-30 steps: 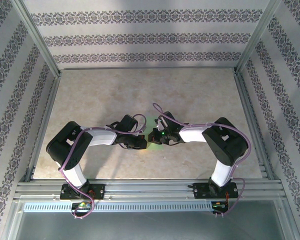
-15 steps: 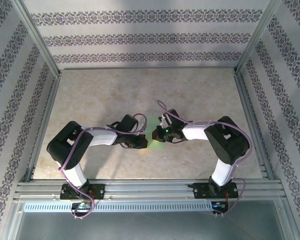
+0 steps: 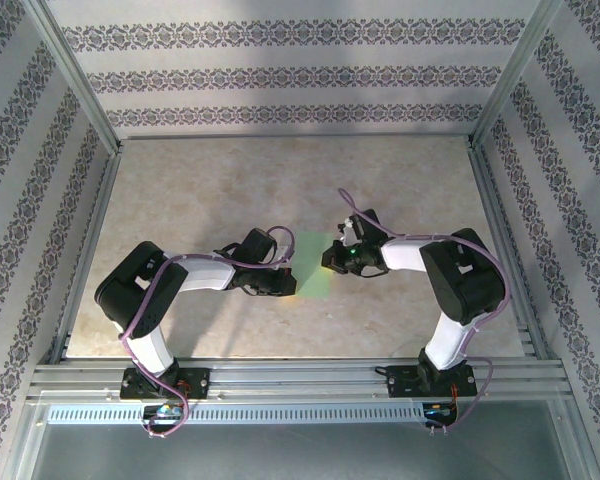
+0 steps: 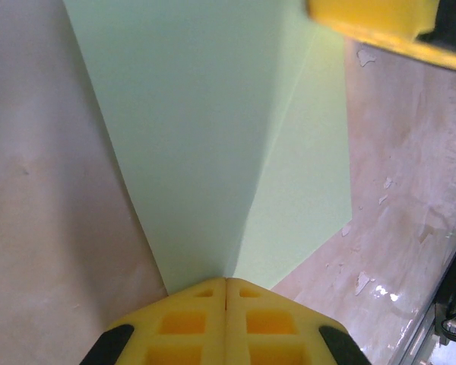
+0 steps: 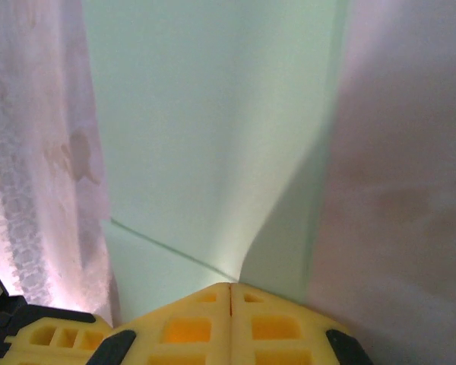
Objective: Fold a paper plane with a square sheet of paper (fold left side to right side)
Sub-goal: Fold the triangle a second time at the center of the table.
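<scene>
Item 1. Sheet of paper (image 3: 312,268): pale green, plain and unmarked. It lies near the middle of the table (image 3: 230,190), in the gap between the two arms. Seen from the left wrist, the sheet (image 4: 190,137) shows two panels that meet along a straight crease. The larger panel is shaded and the smaller one on the right is lighter. Both narrow toward the fingertips at the bottom of that view. Seen from the right wrist, the sheet (image 5: 213,114) rises away from the fingertips, and a second layer edge shows low on the left.

Item 2. Left gripper (image 3: 283,284): at the sheet's left edge. Its yellow fingers (image 4: 190,327) are pressed together with no gap, clenched on the edge of the sheet where the crease ends.

Item 3. Right gripper (image 3: 332,260): at the sheet's right edge, facing the left gripper and slightly farther up the table. Its yellow fingers (image 5: 182,331) are pressed together and press on top of the sheet, sliding toward its right edge.

Item 4. Table: a pale, marbled beige surface bordered by metal rails (image 3: 280,378).

Item 5. Walls (image 3: 300,75): white, with dark ornamental bands, on three sides of the table.
</scene>
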Controlling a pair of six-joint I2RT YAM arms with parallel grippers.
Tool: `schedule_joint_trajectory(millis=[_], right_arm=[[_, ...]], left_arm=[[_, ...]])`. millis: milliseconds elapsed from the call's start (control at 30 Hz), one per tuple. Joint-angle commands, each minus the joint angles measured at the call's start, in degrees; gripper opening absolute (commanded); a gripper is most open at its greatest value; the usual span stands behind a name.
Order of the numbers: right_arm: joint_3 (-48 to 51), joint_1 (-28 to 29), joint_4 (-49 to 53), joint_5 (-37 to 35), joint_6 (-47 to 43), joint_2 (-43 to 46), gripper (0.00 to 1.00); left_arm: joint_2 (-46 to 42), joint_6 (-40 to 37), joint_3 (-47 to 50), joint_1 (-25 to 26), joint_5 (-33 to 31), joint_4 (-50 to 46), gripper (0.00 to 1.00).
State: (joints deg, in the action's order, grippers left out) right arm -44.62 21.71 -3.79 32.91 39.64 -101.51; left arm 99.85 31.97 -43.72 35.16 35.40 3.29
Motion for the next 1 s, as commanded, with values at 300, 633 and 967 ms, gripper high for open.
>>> schedule_joint_trajectory(millis=[300,633,967], right_arm=[[-1.84,-7.42,8.44,-5.15,-5.03,5.79,0.00],[-0.36,2.72,0.95,-1.59,3.39,6.63,0.00],[-1.25,4.59,-1.26,-2.13,3.91,-0.62,0.00]], left_arm=[[1.80,-0.33,1.40,0.45,-1.91,-5.41,0.05],[1.29,-0.08,0.68,0.44,-1.59,-5.30,0.05],[1.15,0.11,-0.53,0.48,-0.86,-5.25,0.06]])
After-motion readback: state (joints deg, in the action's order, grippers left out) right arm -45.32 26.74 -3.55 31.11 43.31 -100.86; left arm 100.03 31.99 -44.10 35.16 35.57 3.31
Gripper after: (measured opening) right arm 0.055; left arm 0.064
